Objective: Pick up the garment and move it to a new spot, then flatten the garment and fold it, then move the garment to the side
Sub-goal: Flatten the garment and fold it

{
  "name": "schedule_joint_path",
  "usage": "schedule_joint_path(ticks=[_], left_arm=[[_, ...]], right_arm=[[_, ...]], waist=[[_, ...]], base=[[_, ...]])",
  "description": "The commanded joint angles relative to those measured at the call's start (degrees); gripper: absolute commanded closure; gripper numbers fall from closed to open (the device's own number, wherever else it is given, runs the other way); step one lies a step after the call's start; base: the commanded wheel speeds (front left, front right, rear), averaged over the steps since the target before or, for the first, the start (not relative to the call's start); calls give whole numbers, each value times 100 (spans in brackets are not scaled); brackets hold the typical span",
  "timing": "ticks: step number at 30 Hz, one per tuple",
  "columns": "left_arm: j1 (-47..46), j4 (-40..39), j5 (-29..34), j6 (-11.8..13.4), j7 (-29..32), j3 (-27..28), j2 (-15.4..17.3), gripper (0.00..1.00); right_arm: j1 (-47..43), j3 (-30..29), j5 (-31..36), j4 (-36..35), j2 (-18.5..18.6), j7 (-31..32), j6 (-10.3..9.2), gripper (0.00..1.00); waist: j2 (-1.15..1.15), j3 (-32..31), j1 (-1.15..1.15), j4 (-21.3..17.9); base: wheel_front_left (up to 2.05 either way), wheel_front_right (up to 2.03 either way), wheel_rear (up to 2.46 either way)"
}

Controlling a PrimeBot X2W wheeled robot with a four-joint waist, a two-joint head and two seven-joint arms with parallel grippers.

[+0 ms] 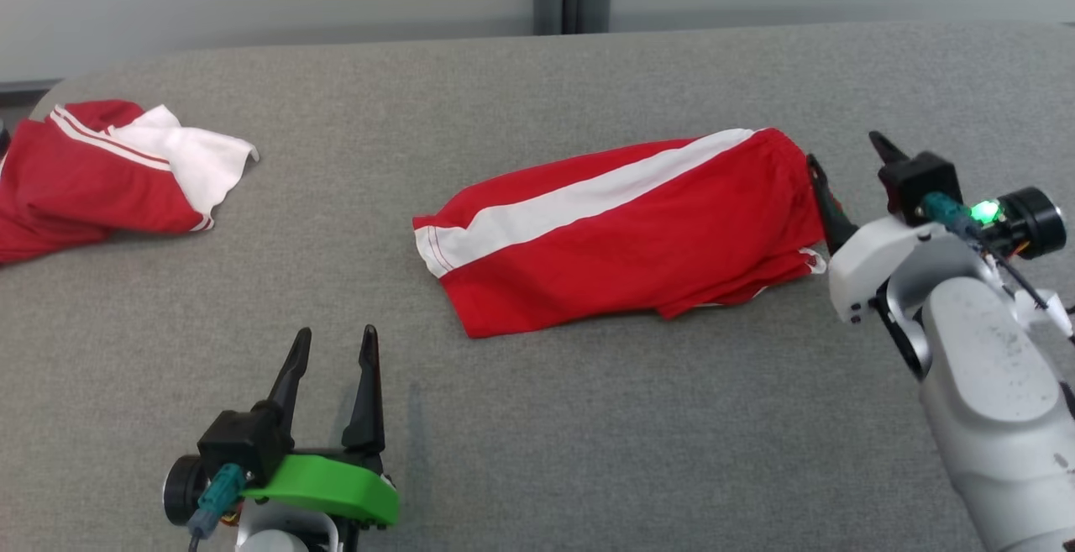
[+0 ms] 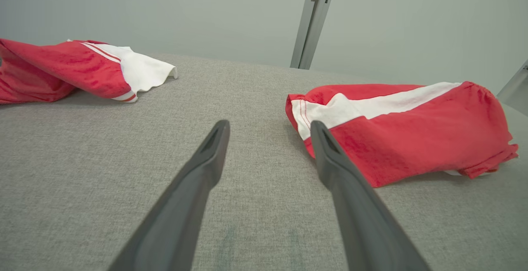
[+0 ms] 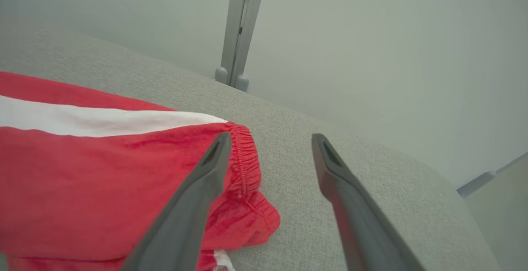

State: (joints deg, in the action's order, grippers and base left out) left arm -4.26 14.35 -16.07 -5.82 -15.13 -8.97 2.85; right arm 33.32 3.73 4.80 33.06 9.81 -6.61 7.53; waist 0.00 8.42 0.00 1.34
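The folded red-and-white garment (image 1: 621,233) lies mid-worktop (image 1: 588,417), with the right end effector (image 1: 842,147) wide open and empty just beside its waistband end, seemingly placed to grip that edge, while the left end effector (image 1: 335,331) hovers open, empty, well apart.

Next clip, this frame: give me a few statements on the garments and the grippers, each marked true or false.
1. Two red-and-white garments lie on the grey table: the middle garment and the left garment. True.
2. The left gripper is shut on the left garment. False: it is open, holds nothing and is apart from both garments.
3. The right gripper is open beside the middle garment's gathered end. True.
4. The two garments overlap. False: bare table separates them.
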Motion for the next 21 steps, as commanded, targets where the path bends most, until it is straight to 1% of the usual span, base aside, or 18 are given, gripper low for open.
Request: schedule_joint_path(ticks=[1,5,8,10,15,18,19,20,21], left_arm=[[-138,-45,-19,31,-2,4,7,0],[-267,-118,-35,48,-3,-33,7,0],[-353,-157,-35,57,-2,-45,7,0],[-409,-181,-30,61,-2,-39,7,0],[-449,-262,-13,76,-2,-58,8,0],[-448,-295,-2,87,-2,-56,8,0],[-445,-302,7,90,-2,-50,8,0],[-441,-306,16,86,-2,-43,8,0],[-435,-309,24,87,-2,-31,7,0]], right_arm=[[206,85,-160,135,103,102,-7,0],[687,417,-537,501,385,423,-7,0],[926,683,-950,749,515,723,-8,0],[1076,983,-1271,851,647,946,-8,0],[1229,1688,-1921,918,907,1457,-7,0],[1223,2162,-2418,756,1041,1749,-8,0],[1234,2246,-2540,696,1106,1766,-8,21],[1244,2336,-2647,638,1161,1763,-8,56],[1244,2438,-2747,582,1209,1753,-7,75]], waist=[[0,298,0,174],[0,536,0,287],[0,659,0,366],[0,729,0,405],[0,797,0,426],[0,792,0,409],[0,791,0,399],[0,792,0,387],[0,788,0,372]], base=[[0,0,0],[0,0,0],[0,0,0],[0,0,0],[0,0,0],[0,0,0],[0,0,0],[0,0,0],[0,0,0]])
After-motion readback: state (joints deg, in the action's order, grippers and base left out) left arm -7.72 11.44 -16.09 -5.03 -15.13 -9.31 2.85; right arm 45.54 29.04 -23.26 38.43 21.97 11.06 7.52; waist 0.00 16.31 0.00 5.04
